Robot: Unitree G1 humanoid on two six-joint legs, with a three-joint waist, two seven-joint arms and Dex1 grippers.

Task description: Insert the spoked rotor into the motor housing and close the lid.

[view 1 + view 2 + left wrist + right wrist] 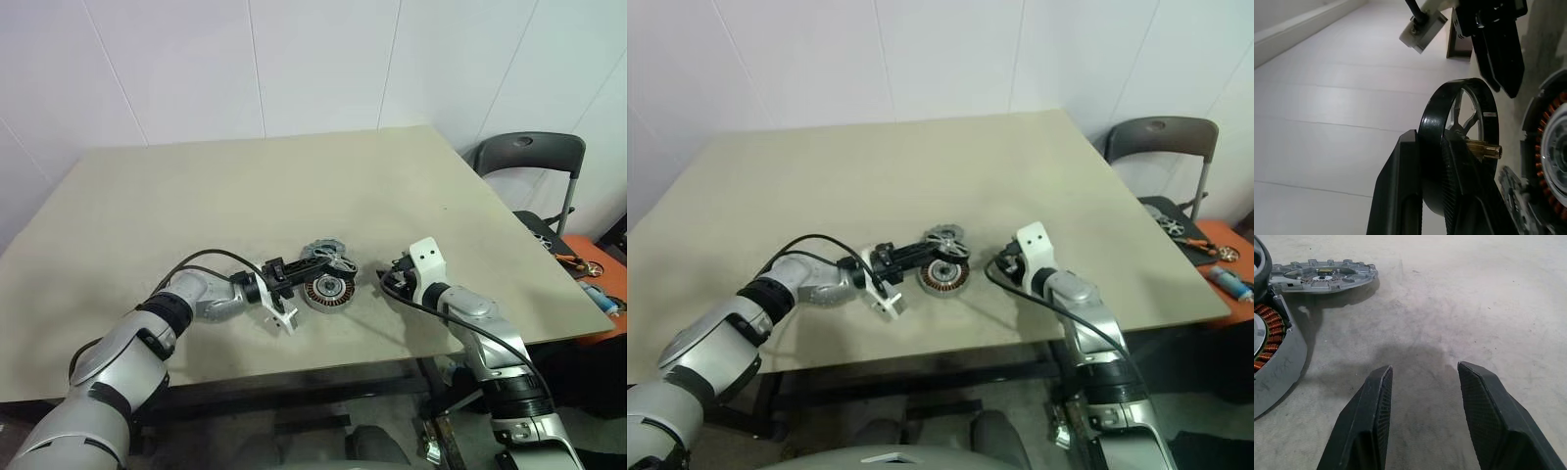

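1. The spoked rotor [1459, 142] is a black ring with thin spokes and a brass shaft poking from its hub. It sits edge-on between the fingers of the left tool [1432, 186], which are pressed onto its rim and hold it off the tabletop [245, 196], close to the motor housing [327, 290].
2. It looks rigid and fairly dense, probably a magnet ring, so I judge it will pull toward the iron core as it nears the windings. The rim is the right place to hold; the spokes and shaft look easier to bend or knock.
3. The smooth black rim may slip against the ribbed finger pads if the ring snaps sideways, so a square, steady approach seems wise.
4. The motor housing is a squat grey cylinder standing on the tabletop, open side up, copper windings showing around a pale centre. It looks heavy enough to stay put, yet it could slide under a sideways push.
5. The lid [1322, 276] lies flat on the tabletop just beyond the housing, its notched edge and small hub facing up. Thin and stiff, it would be best taken by opposite edges.
6. The right tool [1422, 416] hovers over bare tabletop to the housing's side, its fingers spread and empty.
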